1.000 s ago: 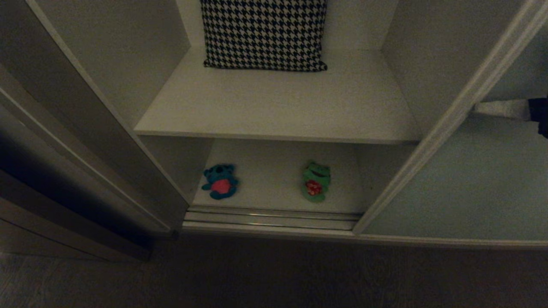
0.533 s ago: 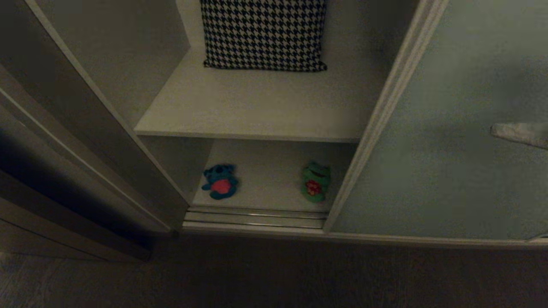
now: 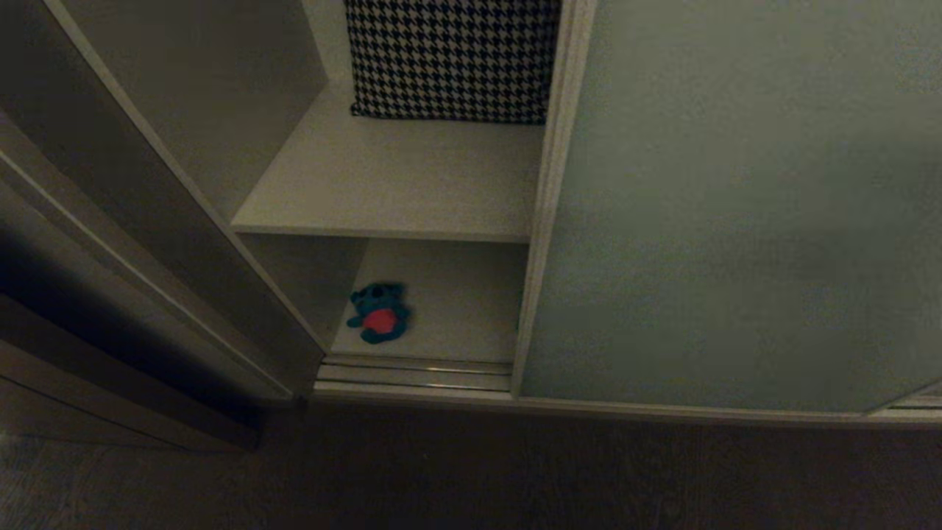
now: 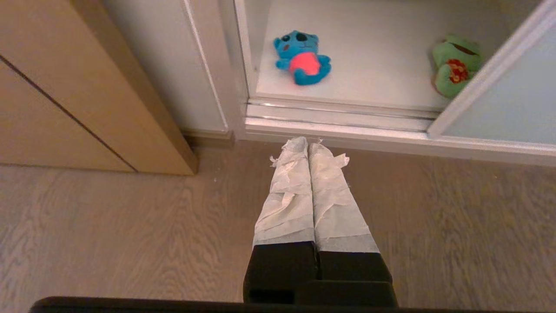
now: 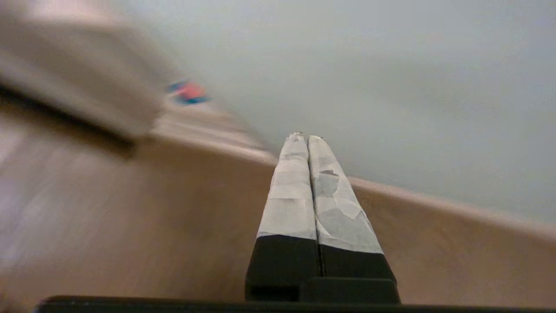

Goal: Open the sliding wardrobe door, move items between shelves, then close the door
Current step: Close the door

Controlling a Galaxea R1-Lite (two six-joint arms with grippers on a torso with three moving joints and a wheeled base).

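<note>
Both pincers empty — bear (image 3: 379, 313) on shelf (image 3: 456, 309)

Dim light — wood-grain floor (image 4: 108, 226) near; brown wooden side panel (image 4: 65, 87) at left, houndstooth cushion (image 3: 449, 59) far back.

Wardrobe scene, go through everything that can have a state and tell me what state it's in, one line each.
sliding wardrobe door: partly shut, gap open at its left edge.
blue bear: lying on the lower shelf, uncovered.
green frog: on the same shelf, by the door edge.
houndstooth cushion: upright on the upper shelf.
left gripper: shut, empty, over the floor.
right gripper: shut, empty, facing the door.
</note>
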